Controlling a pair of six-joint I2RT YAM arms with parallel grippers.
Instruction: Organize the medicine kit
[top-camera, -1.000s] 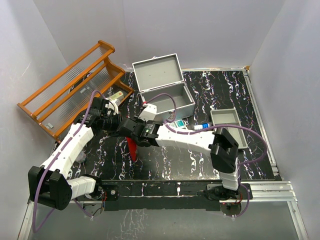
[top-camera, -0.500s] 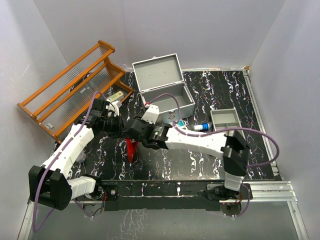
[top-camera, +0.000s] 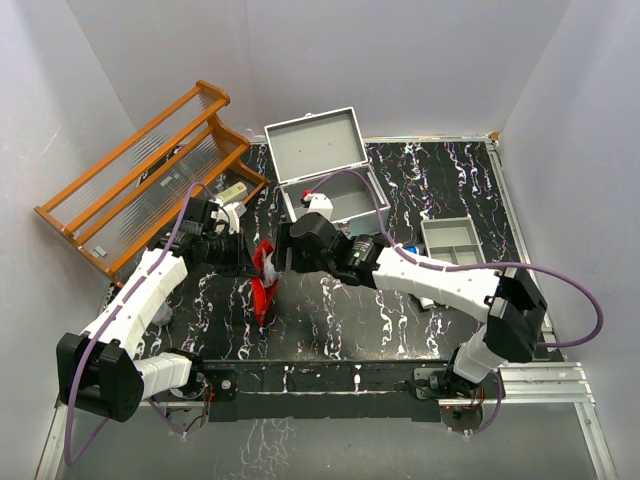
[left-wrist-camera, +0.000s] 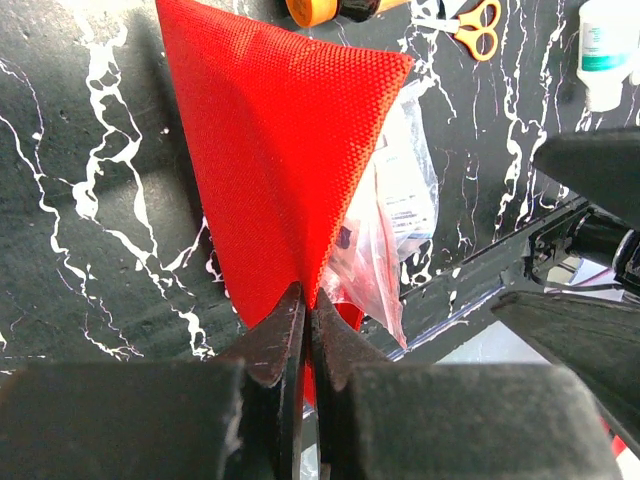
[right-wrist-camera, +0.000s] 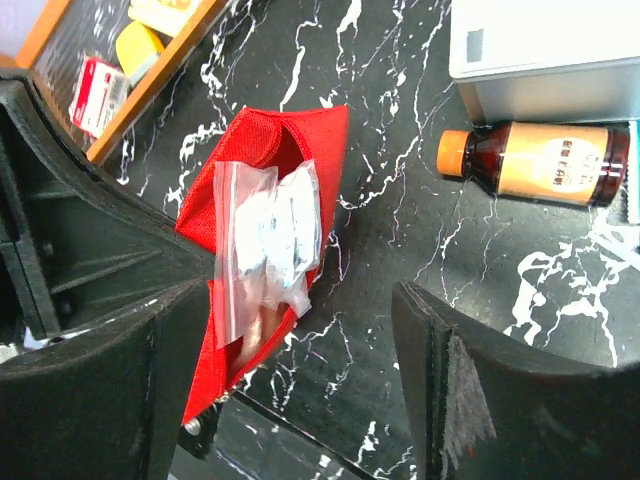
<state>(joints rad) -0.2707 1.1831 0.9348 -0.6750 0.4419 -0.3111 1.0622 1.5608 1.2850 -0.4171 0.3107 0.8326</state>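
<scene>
The medicine kit (top-camera: 345, 197) stands at the back with its lid (top-camera: 314, 141) raised; my right arm hides part of it, and its corner (right-wrist-camera: 550, 60) shows in the right wrist view. My left gripper (left-wrist-camera: 308, 305) (top-camera: 244, 256) is shut on the edge of a red fabric pouch (left-wrist-camera: 270, 150) (top-camera: 264, 292), holding it up. A clear plastic bag (right-wrist-camera: 268, 235) (left-wrist-camera: 402, 200) of white items sticks out of the pouch's mouth. My right gripper (right-wrist-camera: 303, 292) (top-camera: 286, 250) hovers just off the pouch with its jaws wide apart and nothing between them.
A brown bottle with an orange cap (right-wrist-camera: 540, 160) lies beside the kit. Orange-handled scissors (left-wrist-camera: 470, 25) and a white bottle (left-wrist-camera: 605, 50) lie past the pouch. A wooden rack (top-camera: 150, 170) stands at the back left, and a shallow divided tray (top-camera: 455, 240) on the right.
My right gripper has opened, let go of the plastic bag in the pouch and drawn back to the right. The left gripper still holds the pouch.
</scene>
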